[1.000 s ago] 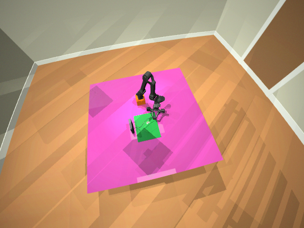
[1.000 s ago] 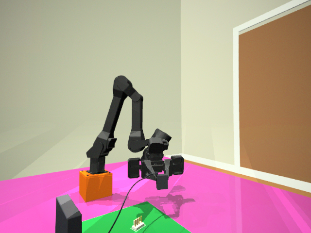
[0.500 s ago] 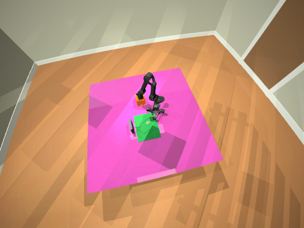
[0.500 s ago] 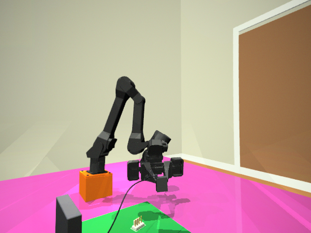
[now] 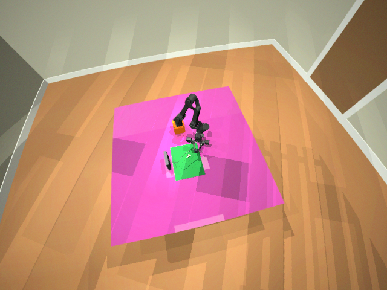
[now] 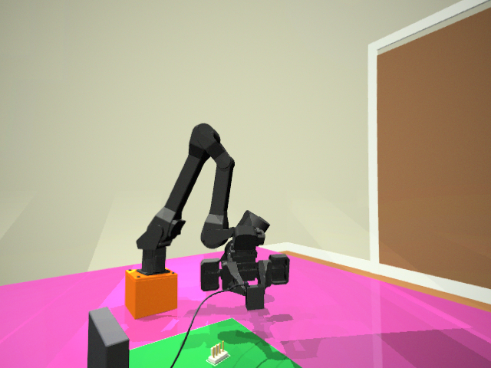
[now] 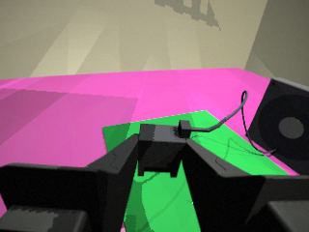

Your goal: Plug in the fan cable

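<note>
Four bare pins stand upright on the white fan header (image 5: 188, 155) (image 6: 218, 356), which sits on the green board (image 5: 187, 171) (image 6: 178, 344) (image 7: 159, 208); no plug covers them. I find my gripper (image 5: 196, 148) (image 6: 253, 290) (image 7: 159, 140) closed on the black plug (image 5: 196, 151) (image 6: 255, 299) (image 7: 161, 151) — the fingers bear on its two sides, part-way apart by its width. The plug hangs in the air, well above the header's level and off to one side of it, near one corner of the board in the top view. Connection: not made.

The cable (image 6: 198, 307) (image 7: 224, 122) leaves a small dark block (image 7: 184, 128) at the plug's upper edge, loops through the air and runs toward the fan (image 5: 167, 161) (image 6: 116, 340) (image 7: 277, 118). The fan stands on edge just beside the board — its round hub faces my wrist view. My arm (image 5: 196, 115) (image 6: 222, 190) rises from an orange block (image 5: 179, 129) (image 6: 156, 297) on the magenta surface (image 5: 140, 202) (image 6: 337, 313) (image 7: 193, 87) and bends down to the gripper. In the wrist view I cannot make out the header.
</note>
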`<state>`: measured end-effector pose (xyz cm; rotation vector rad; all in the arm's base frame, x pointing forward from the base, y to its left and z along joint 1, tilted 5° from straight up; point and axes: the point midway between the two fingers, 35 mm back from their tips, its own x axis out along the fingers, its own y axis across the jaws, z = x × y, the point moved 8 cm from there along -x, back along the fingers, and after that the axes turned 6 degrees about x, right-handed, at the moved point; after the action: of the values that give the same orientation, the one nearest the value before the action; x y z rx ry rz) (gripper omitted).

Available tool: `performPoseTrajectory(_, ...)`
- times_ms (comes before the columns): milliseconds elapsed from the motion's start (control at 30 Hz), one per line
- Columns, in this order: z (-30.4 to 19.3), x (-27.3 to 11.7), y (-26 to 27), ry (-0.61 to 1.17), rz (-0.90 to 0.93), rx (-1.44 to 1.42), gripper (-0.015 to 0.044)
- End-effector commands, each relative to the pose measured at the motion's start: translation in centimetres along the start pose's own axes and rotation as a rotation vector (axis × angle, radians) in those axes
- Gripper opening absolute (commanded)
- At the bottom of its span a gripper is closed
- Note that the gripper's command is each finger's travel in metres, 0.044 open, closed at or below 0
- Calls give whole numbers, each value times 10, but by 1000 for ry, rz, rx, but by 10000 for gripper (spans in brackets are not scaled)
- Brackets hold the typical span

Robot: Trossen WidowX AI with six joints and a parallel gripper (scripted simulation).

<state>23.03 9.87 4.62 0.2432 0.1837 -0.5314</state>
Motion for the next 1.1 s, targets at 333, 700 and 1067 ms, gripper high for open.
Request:
performPoseTrajectory(333, -13, 2, -2, 1, -2, -3, 0)
performPoseTrajectory(700, -21, 4, -3, 1, -2, -3, 0)
performPoseTrajectory(1067, -30, 6, -4, 1, -2, -3, 0)
